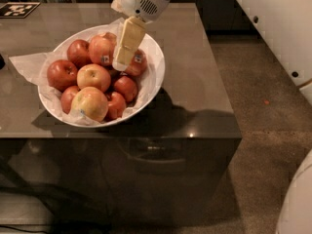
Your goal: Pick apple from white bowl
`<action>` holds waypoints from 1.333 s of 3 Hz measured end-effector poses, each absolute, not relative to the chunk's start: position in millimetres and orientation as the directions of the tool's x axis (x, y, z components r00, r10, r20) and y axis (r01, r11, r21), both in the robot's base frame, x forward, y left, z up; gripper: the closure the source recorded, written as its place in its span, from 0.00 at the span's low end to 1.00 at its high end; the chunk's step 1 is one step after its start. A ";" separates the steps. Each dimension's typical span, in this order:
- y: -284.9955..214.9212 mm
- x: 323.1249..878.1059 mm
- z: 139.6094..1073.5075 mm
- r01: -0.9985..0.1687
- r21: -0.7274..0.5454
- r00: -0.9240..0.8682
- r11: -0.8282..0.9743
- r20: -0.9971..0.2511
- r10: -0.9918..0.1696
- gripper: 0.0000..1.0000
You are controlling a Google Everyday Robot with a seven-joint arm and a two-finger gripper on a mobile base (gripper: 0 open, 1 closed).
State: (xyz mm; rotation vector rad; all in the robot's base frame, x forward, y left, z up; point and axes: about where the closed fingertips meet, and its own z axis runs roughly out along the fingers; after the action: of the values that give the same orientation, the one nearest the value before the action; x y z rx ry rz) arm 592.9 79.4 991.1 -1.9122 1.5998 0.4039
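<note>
The white bowl (157,77) stands on the left half of a grey table, lined with crumpled white paper and heaped with several apples. The apple (99,47), pinkish-red with a pale blush and a small dark sticker, lies at the back of the heap. My gripper (120,65) reaches down from the top of the view, tilted. Its tip is just right of that apple, between it and a smaller dark red stickered apple (138,63). It holds nothing that I can see.
The other apples include two yellower ones (92,77) (89,103) at the front. The paper (24,62) spills over the bowl's left rim. The table's front edge (146,136) is near the bowl. A black-and-white marker (18,9) lies at the far left.
</note>
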 end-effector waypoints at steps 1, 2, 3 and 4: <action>79.4 592.9 991.0 -0.963 -0.254 0.225 -0.088 -0.585 -0.779 0.00; 74.3 602.6 959.8 -0.958 -0.271 0.249 -0.098 -0.606 -0.756 0.00; 74.8 608.2 955.9 -0.961 -0.260 0.238 -0.094 -0.601 -0.763 0.00; 86.6 602.5 965.0 -0.960 -0.263 0.245 -0.096 -0.620 -0.745 0.00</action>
State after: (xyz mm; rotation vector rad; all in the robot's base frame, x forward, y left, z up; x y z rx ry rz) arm 602.5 86.6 965.0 -1.8954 1.5540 0.4411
